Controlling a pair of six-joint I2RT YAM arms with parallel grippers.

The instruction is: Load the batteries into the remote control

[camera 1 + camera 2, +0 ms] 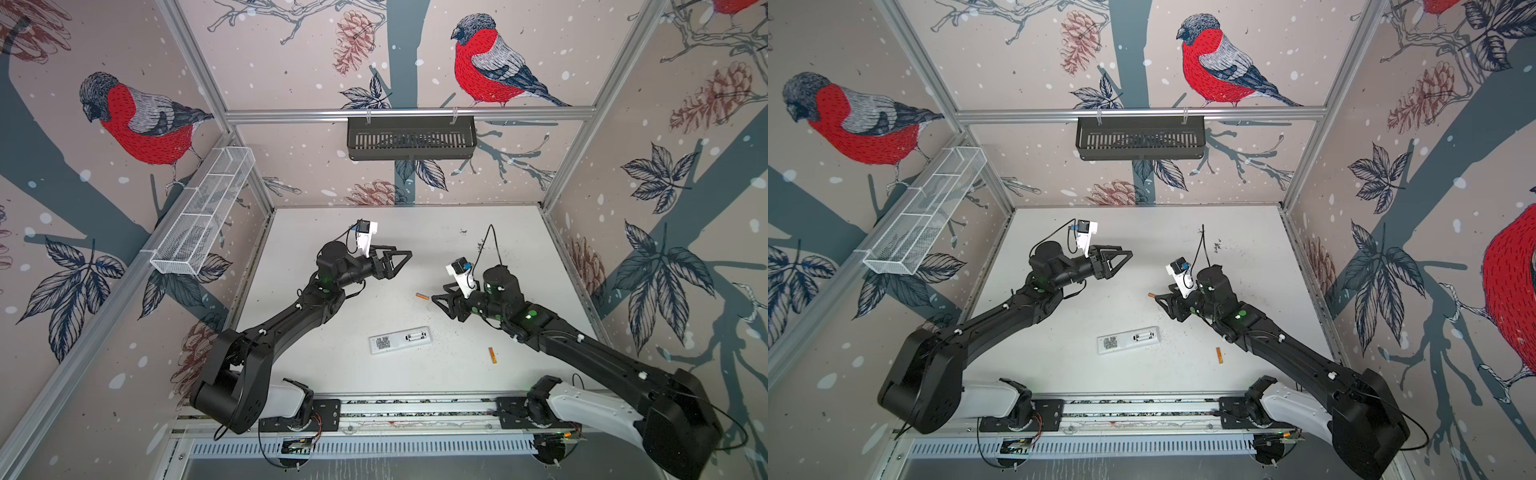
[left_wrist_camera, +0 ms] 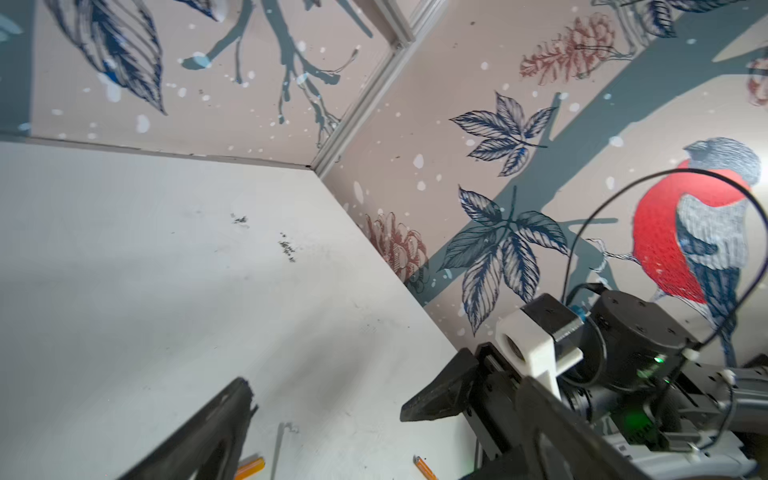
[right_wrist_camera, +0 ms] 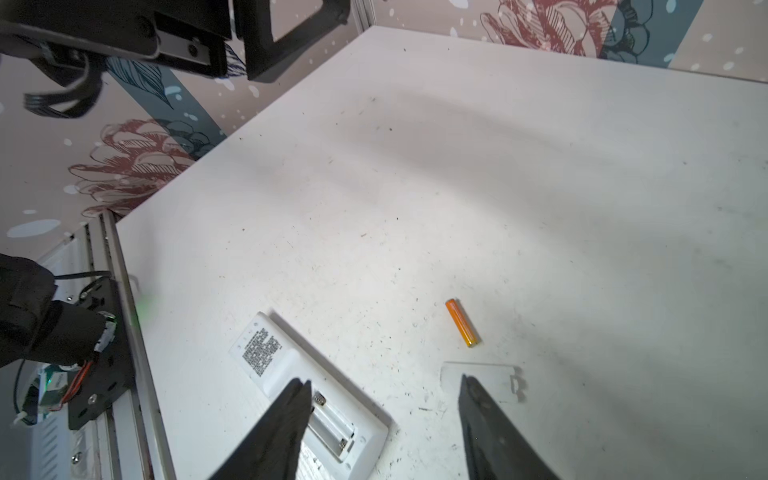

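Observation:
The remote control (image 1: 401, 340) (image 1: 1128, 340) lies back up near the table's front middle, and its battery compartment (image 3: 332, 428) is open and empty. One orange battery (image 1: 422, 296) (image 3: 462, 323) lies beside my right gripper (image 1: 440, 307) (image 3: 384, 380). That gripper hovers open and holds nothing, above the small white cover piece (image 3: 498, 378). A second battery (image 1: 492, 355) (image 1: 1219, 355) lies to the right of the remote. My left gripper (image 1: 402, 264) (image 2: 386, 386) is raised over the table's middle, wide open and empty. Both batteries (image 2: 251, 467) (image 2: 424, 467) show low in the left wrist view.
A black slotted basket (image 1: 411, 137) hangs on the back wall. A white wire basket (image 1: 203, 212) hangs on the left wall. The arms' mounting rail (image 1: 415, 405) runs along the table's front edge. Dark specks (image 2: 286, 247) dot the white tabletop.

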